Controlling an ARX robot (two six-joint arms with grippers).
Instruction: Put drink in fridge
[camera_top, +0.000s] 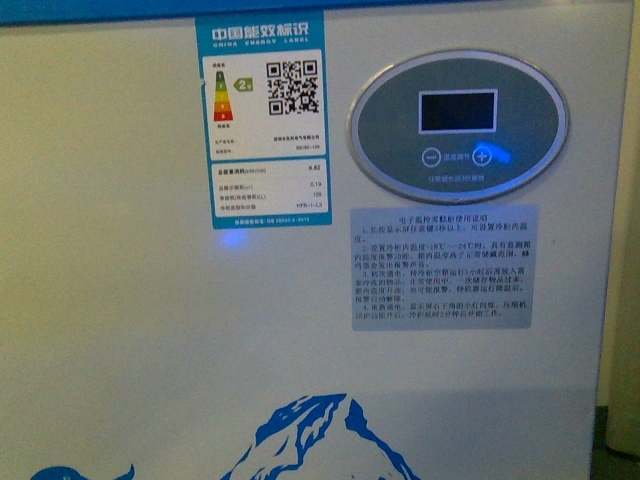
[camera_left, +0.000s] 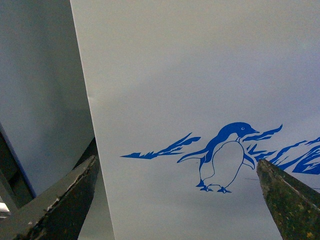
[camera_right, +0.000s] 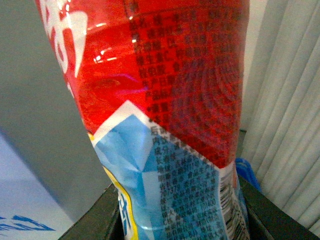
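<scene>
Right wrist view: drink (camera_right: 165, 75) gripped; fridge (camera_right: 20, 210), pleated curtain (camera_right: 290, 125) behind.

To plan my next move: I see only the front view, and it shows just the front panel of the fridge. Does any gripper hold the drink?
Observer: Yes, the right gripper is closed on the drink.
Operator: And the left one?
Observer: The left gripper is open and holds nothing.
Operator: What is in front of it?
Observer: The white wall of the fridge, with a blue penguin printed between the fingertips.
</scene>
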